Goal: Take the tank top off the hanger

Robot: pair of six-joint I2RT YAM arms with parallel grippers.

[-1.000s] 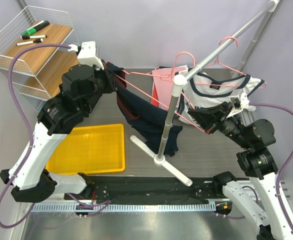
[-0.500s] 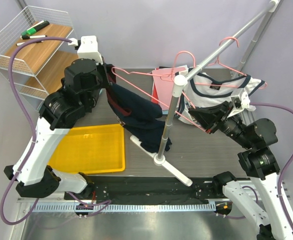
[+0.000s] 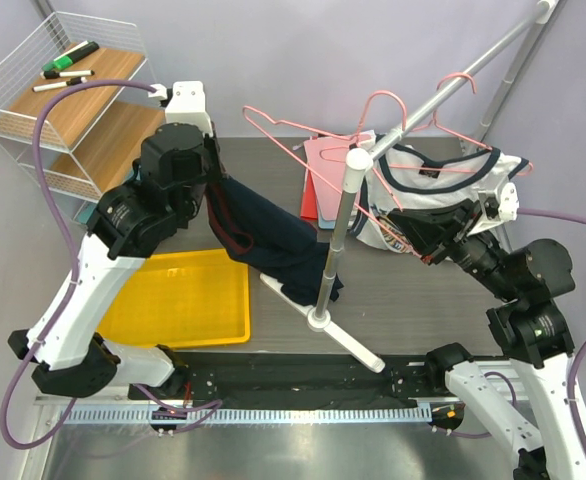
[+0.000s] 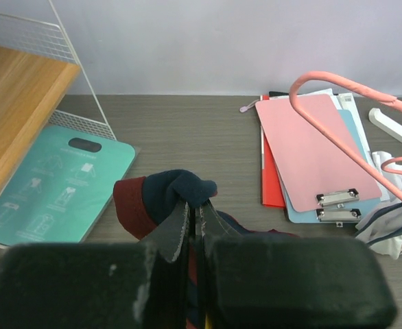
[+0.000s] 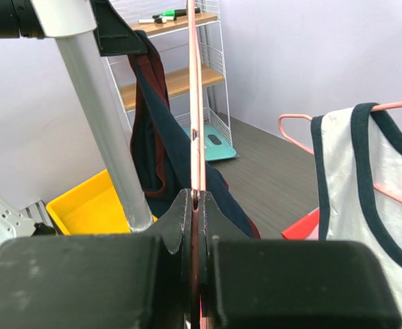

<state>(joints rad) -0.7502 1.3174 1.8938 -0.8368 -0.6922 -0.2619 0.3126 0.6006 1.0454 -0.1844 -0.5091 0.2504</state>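
A metal rack stands in the middle of the surface, its upright pole right between the two arms and its feet spread toward the near edge. On its sloping rail at the right hangs a white top with dark trim. A yellow tray sits at the near left. A wire shelf with markers on it stands at the back left, and a teal board leans against its foot. A few clipboards lie flat behind the rack.

The left tool is pinched tight on a bunched strap of the tank top and holds it up above the surface. From there the garment hangs in a long fold, running down and to the right until its lower end reaches the pole near the rack's foot. It is dark navy with a maroon band along the edges, crumpled and twisted rather than spread.

The right tool is closed on the thin pink wire of the hanger. The hanger stretches away from it toward the back left, passing the pole, with its hook at the rack's rail. I cannot tell whether any part of the tank top is caught on the wire.
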